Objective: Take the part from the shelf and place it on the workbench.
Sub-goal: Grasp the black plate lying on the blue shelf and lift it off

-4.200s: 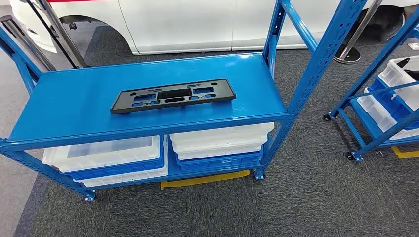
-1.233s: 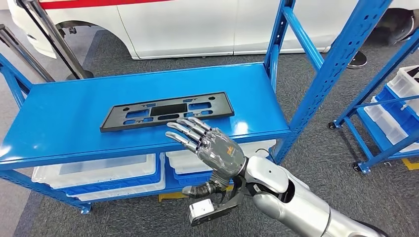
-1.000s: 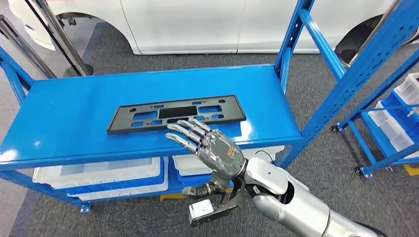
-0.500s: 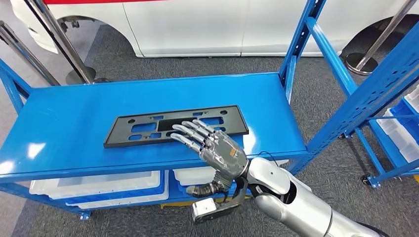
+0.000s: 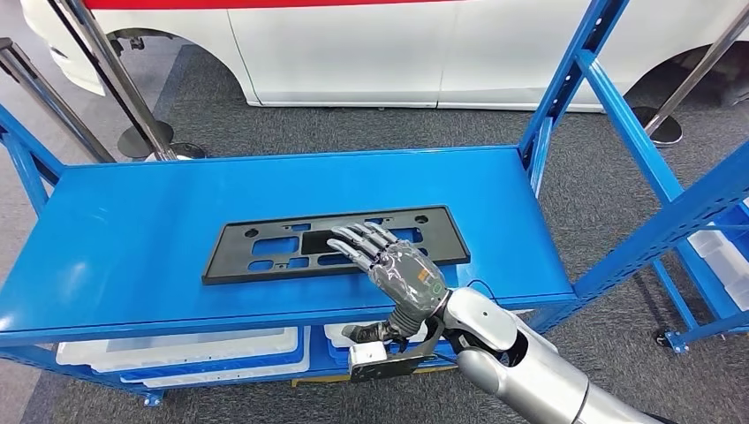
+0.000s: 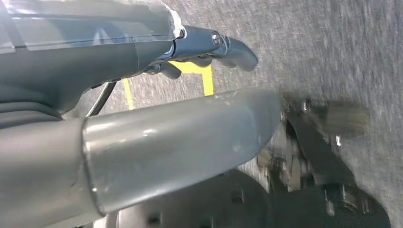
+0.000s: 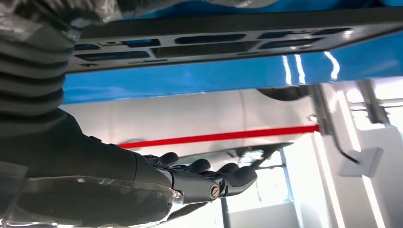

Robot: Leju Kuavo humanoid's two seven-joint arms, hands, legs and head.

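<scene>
Head view: a flat black plastic plate with cutouts lies on the glossy blue metal shelf. The right robot hand hovers over it with fingers spread, holding nothing. The left robot hand hangs above grey carpet; I cannot tell its grip.

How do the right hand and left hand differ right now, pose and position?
The right hand reaches out over the blue shelf, fingers extended above the black part; the left hand hangs over grey carpet near yellow floor tape. The right hand's fingers lie fairly straight and spread; how the left hand's fingers lie can't be judged. Neither holds anything that I can see.
</scene>
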